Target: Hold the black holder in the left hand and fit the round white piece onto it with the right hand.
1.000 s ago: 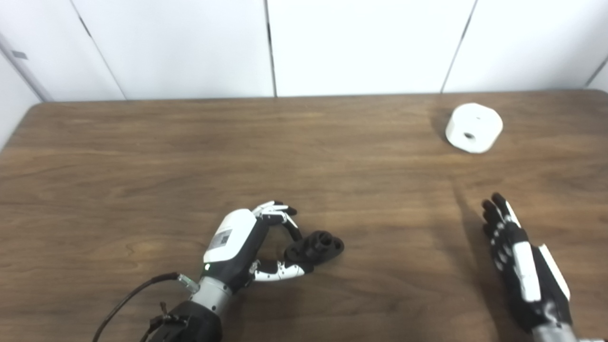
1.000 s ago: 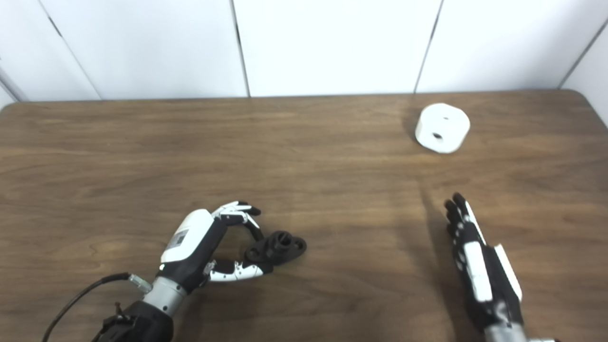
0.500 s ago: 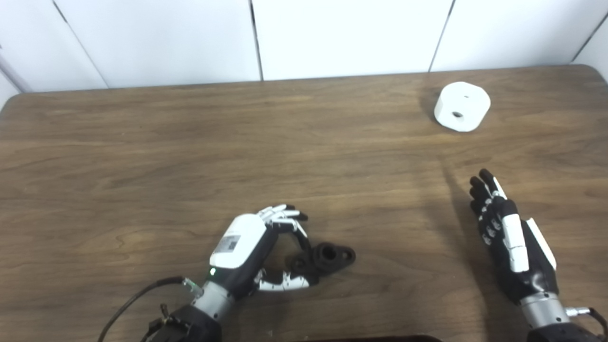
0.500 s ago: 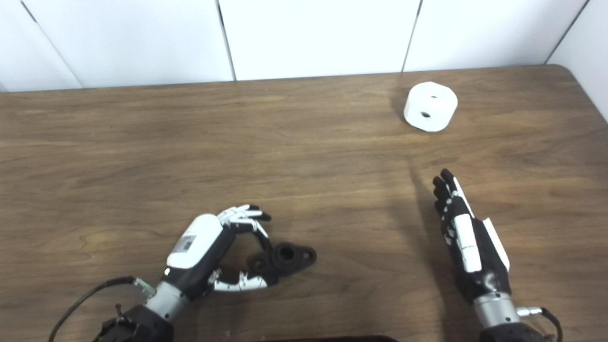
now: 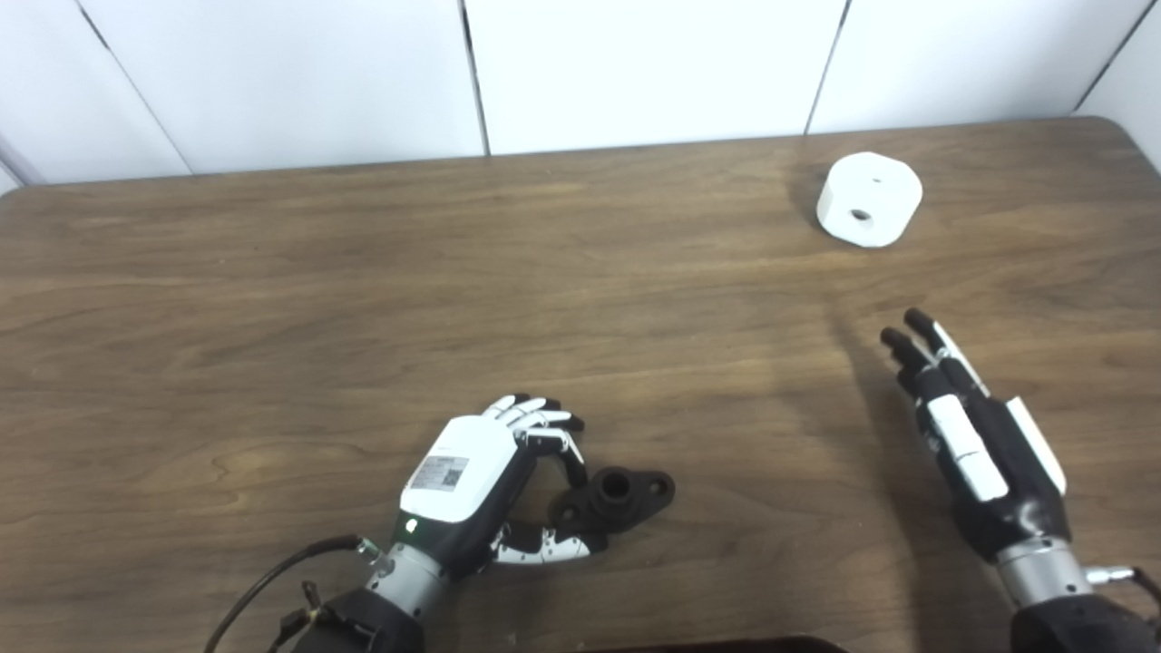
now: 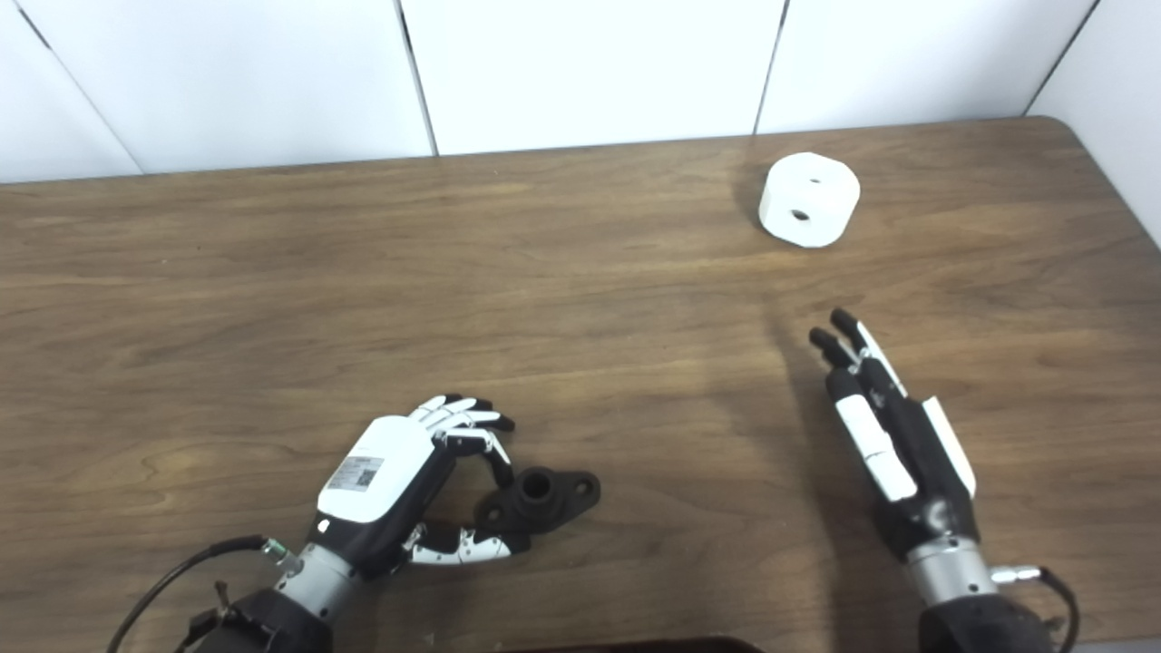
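The black holder [image 5: 624, 495] lies low on the wooden table [image 5: 363, 299], near the front middle, its round socket facing up. My left hand [image 5: 481, 476] is shut on its left end, fingers curled over it and thumb under it. The round white piece [image 5: 868, 199] with a small hole in its side stands at the far right of the table. My right hand [image 5: 970, 444] is open and empty, fingers stretched out and pointing toward the white piece, well short of it.
White wall panels stand behind the table's far edge. The table's right edge [image 6: 1116, 190] runs close to the white piece. A black cable [image 5: 272, 580] trails from my left wrist at the front.
The camera has tilted and shifted, so the whole picture moved. My left hand's fingers have opened slightly around the holder's left end. My right hand has turned slightly, still open.
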### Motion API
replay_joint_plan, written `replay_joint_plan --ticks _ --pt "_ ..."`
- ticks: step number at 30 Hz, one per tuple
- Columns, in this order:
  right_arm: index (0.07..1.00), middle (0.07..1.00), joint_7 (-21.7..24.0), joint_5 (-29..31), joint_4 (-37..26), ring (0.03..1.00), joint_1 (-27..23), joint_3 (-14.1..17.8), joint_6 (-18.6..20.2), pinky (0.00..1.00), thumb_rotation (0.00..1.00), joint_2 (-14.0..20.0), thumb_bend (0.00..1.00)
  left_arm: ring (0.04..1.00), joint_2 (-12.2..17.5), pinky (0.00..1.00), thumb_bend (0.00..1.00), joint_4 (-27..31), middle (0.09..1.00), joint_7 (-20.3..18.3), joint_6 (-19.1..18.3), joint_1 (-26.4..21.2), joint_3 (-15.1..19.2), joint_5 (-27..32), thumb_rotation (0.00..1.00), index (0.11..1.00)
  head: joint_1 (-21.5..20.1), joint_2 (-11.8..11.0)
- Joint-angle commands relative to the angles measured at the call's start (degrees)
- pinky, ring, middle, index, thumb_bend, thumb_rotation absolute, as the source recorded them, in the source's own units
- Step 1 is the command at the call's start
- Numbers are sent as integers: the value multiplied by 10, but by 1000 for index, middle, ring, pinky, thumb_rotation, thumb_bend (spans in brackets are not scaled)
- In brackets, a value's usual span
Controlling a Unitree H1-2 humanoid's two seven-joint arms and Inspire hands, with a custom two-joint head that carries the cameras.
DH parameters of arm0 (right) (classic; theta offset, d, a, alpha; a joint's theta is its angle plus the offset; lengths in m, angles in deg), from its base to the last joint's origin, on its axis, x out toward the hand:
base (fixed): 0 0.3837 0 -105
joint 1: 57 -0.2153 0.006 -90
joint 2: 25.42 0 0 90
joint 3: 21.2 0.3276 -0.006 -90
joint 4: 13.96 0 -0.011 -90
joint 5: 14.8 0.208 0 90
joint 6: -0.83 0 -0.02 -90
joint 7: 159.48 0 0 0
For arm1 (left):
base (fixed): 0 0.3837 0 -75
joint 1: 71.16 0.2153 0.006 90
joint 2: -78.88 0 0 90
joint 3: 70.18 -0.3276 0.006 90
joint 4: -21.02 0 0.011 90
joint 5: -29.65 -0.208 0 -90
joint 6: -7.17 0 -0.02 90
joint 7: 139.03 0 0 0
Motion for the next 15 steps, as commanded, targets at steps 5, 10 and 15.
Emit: replay_joint_plan --ticks 5,10,15 --pt "872 881 -29 -74 -16 912 -60 19 4 911 494 24 678 863 4 897 521 -14 789 -54 -28 16 4 -32 49 487 -5 -5" --pt "883 891 -31 -133 7 921 -110 22 6 962 421 49 732 860 6 889 520 -14 787 -52 -19 22 14 -24 48 487 -29 -29" --pt "882 898 -27 -179 26 919 -159 17 19 908 331 79 786 854 9 871 520 -16 787 -46 -13 28 20 -22 48 487 -51 -43"
